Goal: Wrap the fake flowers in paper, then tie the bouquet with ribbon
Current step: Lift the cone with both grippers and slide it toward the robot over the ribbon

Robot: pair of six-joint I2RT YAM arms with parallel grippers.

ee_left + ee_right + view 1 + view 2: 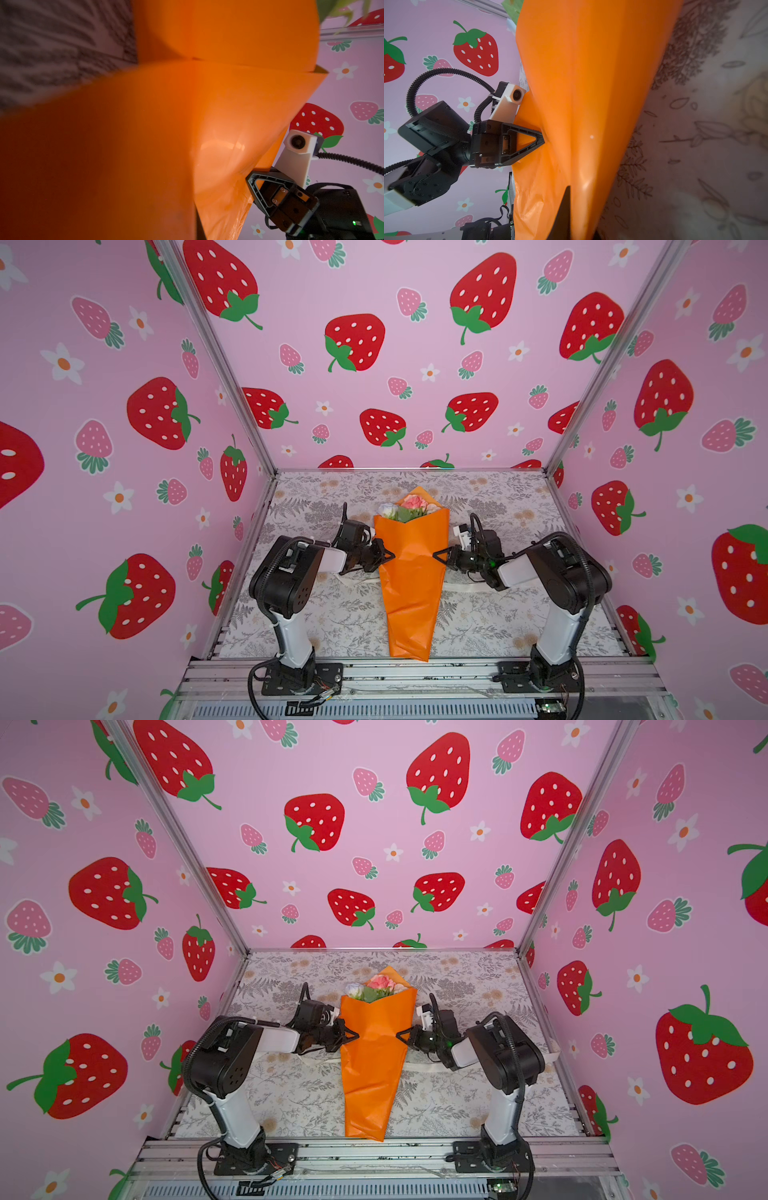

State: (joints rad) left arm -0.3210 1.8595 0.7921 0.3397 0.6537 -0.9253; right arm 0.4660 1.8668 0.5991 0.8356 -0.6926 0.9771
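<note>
The left tool (388, 556) has its jaws pressed together to a point, and that point touches the left edge of the orange wrapping paper (411, 597) about halfway along it. The right tool (437, 556) is closed to a point in the same way and meets the paper's right edge straight across from it. The paper creases inward between the two tips, but whether either tip nips a fold of it cannot be told. The right wrist view shows the left tool (543, 139) side-on, its tip sunk in a dimple of the paper with wrinkles spreading below. Neither top view is close enough to show this. The left wrist view shows the right tool (249, 178) at the paper's edge, and most of that view is blurred orange. The bouquet of fake flowers (409, 508) lies inside the paper, with pink and white heads and green leaves poking out of its wide far end and the stems hidden. Only the top views show the heads clearly, and the right wrist view catches a mere blur of green (511, 6). A cream ribbon (461, 587) runs across the counter (498, 614) under the paper, showing on both sides of it just nearer than the tools. The paper's narrow end reaches the metal rail (457, 672) at the counter's near edge. Open counter lies on either side of the paper out to the strawberry-printed walls (124, 406).
</note>
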